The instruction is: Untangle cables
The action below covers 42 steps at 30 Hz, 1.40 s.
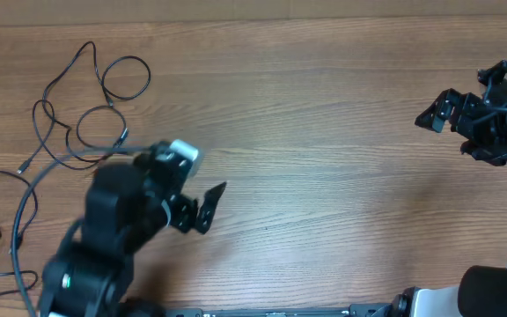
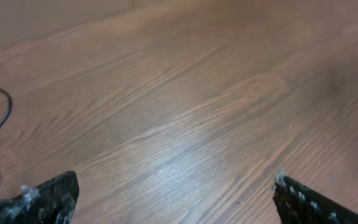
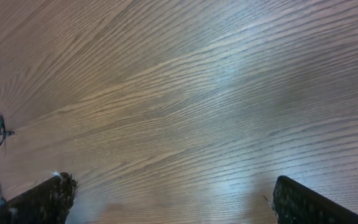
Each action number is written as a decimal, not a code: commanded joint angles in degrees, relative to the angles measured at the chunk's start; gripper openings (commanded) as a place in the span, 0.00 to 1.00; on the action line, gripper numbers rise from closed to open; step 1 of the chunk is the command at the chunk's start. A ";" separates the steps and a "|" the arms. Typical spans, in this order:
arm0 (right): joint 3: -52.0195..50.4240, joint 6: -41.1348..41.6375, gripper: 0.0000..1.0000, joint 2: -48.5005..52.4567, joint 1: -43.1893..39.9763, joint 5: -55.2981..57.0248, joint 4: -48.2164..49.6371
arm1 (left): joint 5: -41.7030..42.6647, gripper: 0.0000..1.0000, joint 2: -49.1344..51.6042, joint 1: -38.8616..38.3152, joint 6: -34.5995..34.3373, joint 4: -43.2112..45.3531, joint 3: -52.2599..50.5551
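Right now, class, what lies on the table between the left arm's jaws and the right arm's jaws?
Nothing: the overhead view shows only bare table there. The cables lie off to the left.

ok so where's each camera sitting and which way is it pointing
Overhead: fixed above the table, looking straight down; shows both arms, the left gripper, the right gripper, and the cables at far left.
Left wrist: on the left arm, looking forward and down over bare wood between its open fingertips.
Right wrist: on the right arm, looking down across the wood between its open fingertips.
Shared: all three views catch the cables; in both wrist views they sit at the left edge.
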 commanded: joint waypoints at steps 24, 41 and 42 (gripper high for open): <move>0.07 -0.26 1.00 -0.04 0.28 0.15 0.15 | 1.86 1.00 -36.24 10.36 -7.85 60.33 -42.01; 0.07 -0.28 1.00 -0.04 0.28 0.15 0.15 | -1.60 0.99 -43.47 13.62 -12.74 72.48 -53.92; 0.07 -0.26 1.00 -0.04 0.28 0.15 0.15 | -2.58 1.00 -43.47 13.62 -12.72 71.95 -53.94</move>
